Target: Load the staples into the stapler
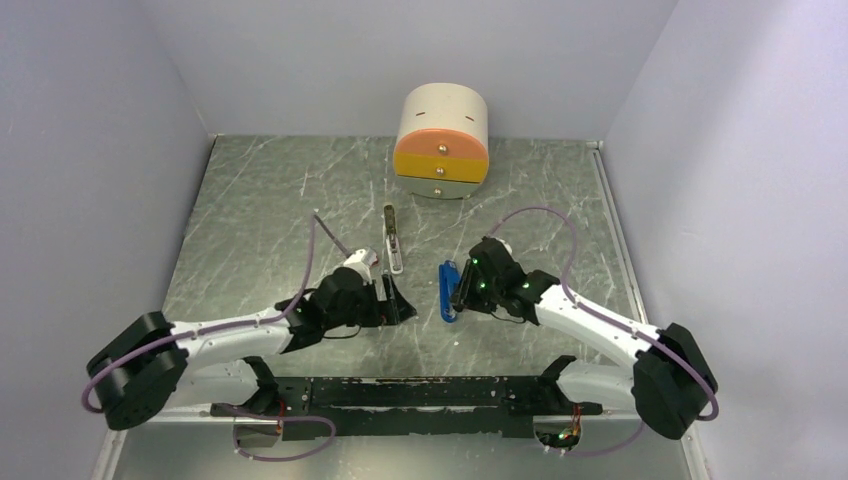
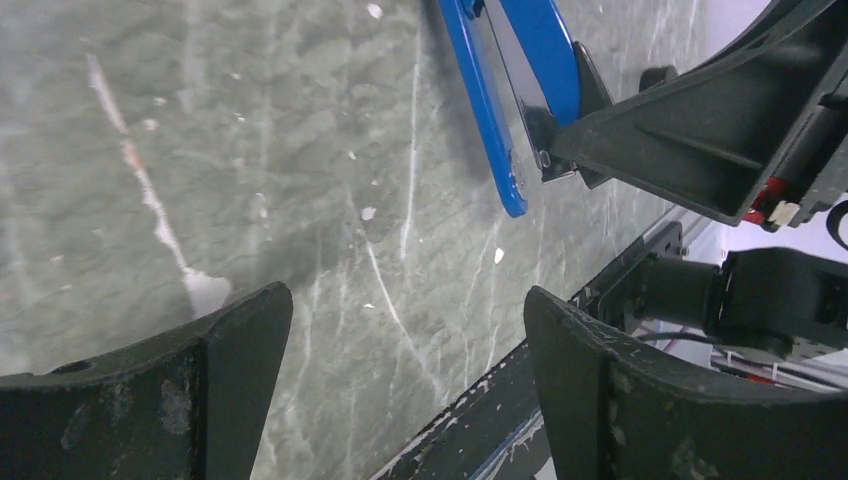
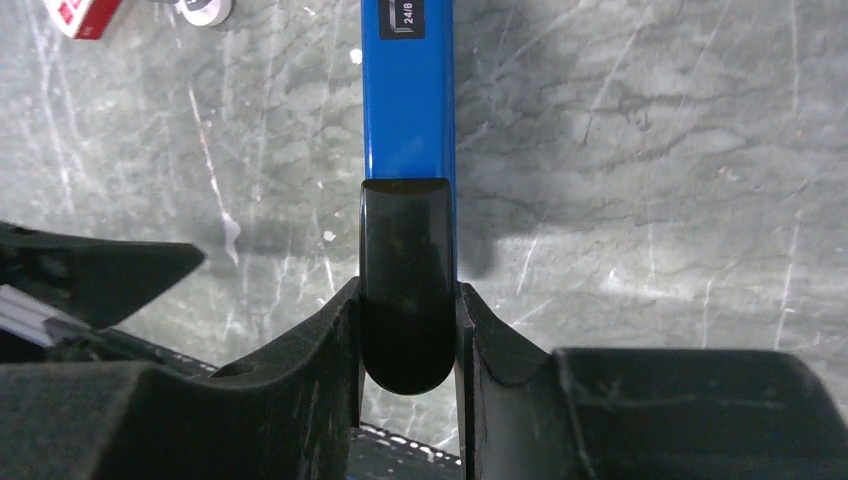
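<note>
Top view: noted blue stapler (image 1: 447,292) above marbled table (image 1: 260,200), clamped by right gripper (image 1: 463,288), with left gripper (image 1: 393,300) just beside it. Saw slim pale-and-dark piece (image 1: 393,240) further back; cannot tell whether staples.

Left wrist: found fingers (image 2: 230,340) spread, nothing between them, stapler (image 2: 495,110) ahead and apart.

Right wrist: found jaws pressed on stapler (image 3: 408,100) at its black front end. Spotted red-and-white box (image 3: 80,12) at top-left corner. Could not make out staples anywhere.

Judged step: steadying stapler for opening. Keep pinch firm and body level. Bring left fingers to top arm, lift slowly, avoid twisting it free.
</note>
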Controlling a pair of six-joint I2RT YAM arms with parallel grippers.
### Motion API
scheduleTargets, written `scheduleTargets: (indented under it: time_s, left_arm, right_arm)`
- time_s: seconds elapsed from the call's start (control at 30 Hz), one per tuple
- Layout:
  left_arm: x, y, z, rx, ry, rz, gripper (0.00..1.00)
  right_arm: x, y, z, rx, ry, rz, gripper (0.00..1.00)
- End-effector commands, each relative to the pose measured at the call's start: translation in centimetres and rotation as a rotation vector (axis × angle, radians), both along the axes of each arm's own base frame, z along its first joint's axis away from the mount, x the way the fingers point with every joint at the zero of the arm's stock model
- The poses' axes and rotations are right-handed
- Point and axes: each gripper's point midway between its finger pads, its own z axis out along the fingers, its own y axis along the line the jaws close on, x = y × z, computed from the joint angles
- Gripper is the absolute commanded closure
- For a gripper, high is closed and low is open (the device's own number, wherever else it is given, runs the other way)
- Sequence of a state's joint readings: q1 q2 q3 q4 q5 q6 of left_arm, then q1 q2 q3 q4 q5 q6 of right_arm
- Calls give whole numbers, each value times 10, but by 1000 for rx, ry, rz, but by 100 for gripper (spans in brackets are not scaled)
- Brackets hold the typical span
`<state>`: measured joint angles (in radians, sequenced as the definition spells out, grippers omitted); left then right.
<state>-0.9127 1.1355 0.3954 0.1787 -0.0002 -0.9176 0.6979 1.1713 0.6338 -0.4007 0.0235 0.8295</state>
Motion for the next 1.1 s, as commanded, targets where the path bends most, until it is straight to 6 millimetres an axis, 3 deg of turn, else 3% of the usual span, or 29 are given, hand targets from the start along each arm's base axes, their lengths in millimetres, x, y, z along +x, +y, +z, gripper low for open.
scheduleTargets:
  time_s: [0.0, 0.2, 0.4, 0.57, 0.73, 0.8, 0.83, 1.07]
  left_arm:
    - [-3, -39, 25, -136, -29, -73, 12]
    - [1, -61, 10, -99, -20, -93, 28]
    - [4, -72, 4, -117, -11, -92, 32]
    - [2, -69, -9, -88, 2, -97, 63]
    - [-3, -74, -15, -76, 7, -147, 80]
    - [-5, -74, -21, -53, 14, -160, 93]
    - [-5, -73, -24, -41, 16, -162, 95]
    - [-11, -57, -44, 38, 10, -179, 95]
  right_arm:
    - [5, 23, 28, 194, -35, -56, 80]
    - [0, 39, 35, 316, -17, -47, 80]
    - [7, 52, 40, 380, -19, -40, 81]
    - [8, 56, 45, 390, -19, -25, 82]
    - [7, 59, 45, 388, -11, -9, 82]
    - [8, 56, 46, 367, -15, -10, 82]
    - [10, 53, 48, 351, -22, -19, 82]
    - [35, 17, 69, 207, -130, -96, 83]
